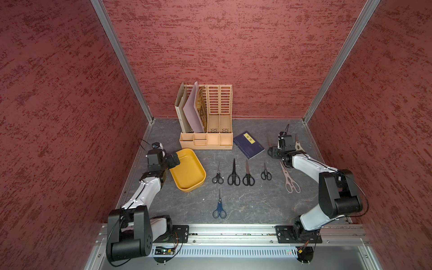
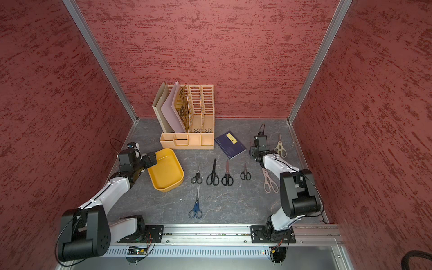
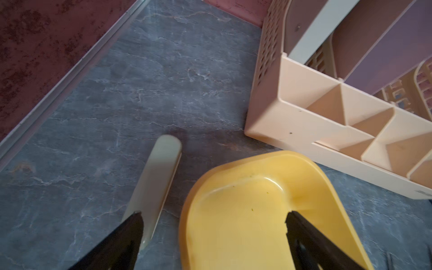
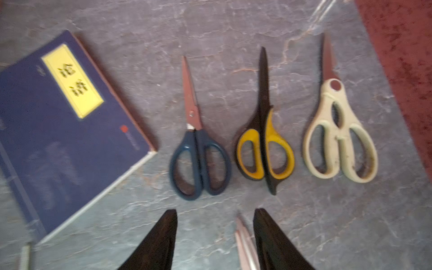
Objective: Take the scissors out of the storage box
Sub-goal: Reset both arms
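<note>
The file organiser (image 1: 207, 121) stands just beyond the storage box (image 1: 191, 168), close to its far corner. The box looks bare inside, so I judge the job all but done. The scissors (image 2: 212, 175) lie on the table, all to the right of the box.

The left gripper (image 3: 214, 216) hangs spread wide astride the box's left wall, one finger over the box floor and one outside it, gripping nothing. The main risk sits here: a drop or a squeeze would clamp that wall and tip the box or drag it into the organiser. A pale strip (image 3: 155, 177) lies outside the box by the outer finger. In the left wrist view I cannot tell whether it belongs to the finger or lies loose.

Well to the right of the box, past the blue book (image 1: 249, 145), the right gripper (image 4: 215, 211) is parted and empty. The blade tips of the long cream shears (image 1: 289, 181) sit just beside one finger, so a careless pull-back could snag and swing them. The cream pair (image 4: 339, 131), yellow-black pair (image 4: 264, 140) and dark-blue pair (image 4: 198, 152) ahead of it could be nudged the same way. The black-handled row (image 1: 233, 175) nearest the box seems safest.
</note>
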Tool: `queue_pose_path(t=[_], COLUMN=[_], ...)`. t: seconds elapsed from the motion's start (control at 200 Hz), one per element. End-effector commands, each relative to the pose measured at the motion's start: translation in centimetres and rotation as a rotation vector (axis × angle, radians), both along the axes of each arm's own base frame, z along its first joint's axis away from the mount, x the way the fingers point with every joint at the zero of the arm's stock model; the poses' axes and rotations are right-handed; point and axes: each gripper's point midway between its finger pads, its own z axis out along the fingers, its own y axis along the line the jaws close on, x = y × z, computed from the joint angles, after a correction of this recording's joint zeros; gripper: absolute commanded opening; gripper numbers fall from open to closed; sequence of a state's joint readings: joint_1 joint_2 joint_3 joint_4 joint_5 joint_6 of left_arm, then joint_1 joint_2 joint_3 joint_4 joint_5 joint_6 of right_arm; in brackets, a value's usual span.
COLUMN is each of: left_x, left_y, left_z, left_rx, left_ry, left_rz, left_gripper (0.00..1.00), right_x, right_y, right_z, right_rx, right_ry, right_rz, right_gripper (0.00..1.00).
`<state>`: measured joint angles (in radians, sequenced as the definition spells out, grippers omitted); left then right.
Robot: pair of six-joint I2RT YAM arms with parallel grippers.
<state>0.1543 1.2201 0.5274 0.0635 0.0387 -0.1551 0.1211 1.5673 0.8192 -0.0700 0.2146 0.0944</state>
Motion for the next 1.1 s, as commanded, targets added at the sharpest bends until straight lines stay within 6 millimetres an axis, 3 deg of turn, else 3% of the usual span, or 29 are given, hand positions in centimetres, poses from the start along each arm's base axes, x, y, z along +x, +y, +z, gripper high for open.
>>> queue_pose_path(t=[0.0, 0.13, 0.26, 0.366, 0.436, 0.616, 0.706, 0.811, 0.857, 1.092], left_x=[3.1, 4.1, 5.2, 4.6, 4.5, 4.6, 5.4, 5.0, 4.6, 5.1], left_y=[1.6, 1.8, 0.9, -0.9, -2.4, -3.7, -2.4, -4.1, -4.1, -4.5], left_z=[3.1, 0.9, 0.5, 0.9, 2.1, 3.0, 1.7, 1.0, 1.3, 0.9], left_rx=[0.114, 0.111, 0.128, 0.170, 0.172, 0.195, 0.156, 0.195, 0.235, 0.183], left_ry=[-0.174, -0.181, -0.147, -0.178, -0.258, -0.354, -0.328, -0.336, -0.410, -0.365], left_rz=[-0.007, -0.008, -0.064, -0.124, -0.154, -0.160, -0.117, -0.176, -0.159, -0.211], left_gripper=[1.00, 1.00, 1.00, 1.00, 1.00, 1.00, 1.00, 1.00, 1.00, 1.00], right_x=[2.4, 2.3, 1.7, 1.3, 1.2, 0.0, -0.1, 0.0, -0.1, -0.2], right_y=[-1.4, -1.5, -0.5, -0.4, -0.3, -0.7, -0.6, -0.7, -0.7, -0.7], right_z=[4.1, 4.2, 4.2, 4.4, 4.4, 3.8, 3.9, 4.0, 3.9, 3.9], right_rx=[-0.062, -0.059, -0.028, 0.006, 0.017, 0.033, 0.032, 0.030, 0.030, 0.029], right_ry=[-0.297, -0.415, -0.440, -0.467, -0.478, -0.539, -0.551, -0.562, -0.553, -0.556], right_rz=[-0.008, 0.020, 0.088, 0.116, 0.124, 0.121, 0.123, 0.123, 0.124, 0.123], right_gripper=[0.63, 0.65, 0.67, 0.88, 0.98, 0.98, 0.98, 0.99, 0.98, 0.98])
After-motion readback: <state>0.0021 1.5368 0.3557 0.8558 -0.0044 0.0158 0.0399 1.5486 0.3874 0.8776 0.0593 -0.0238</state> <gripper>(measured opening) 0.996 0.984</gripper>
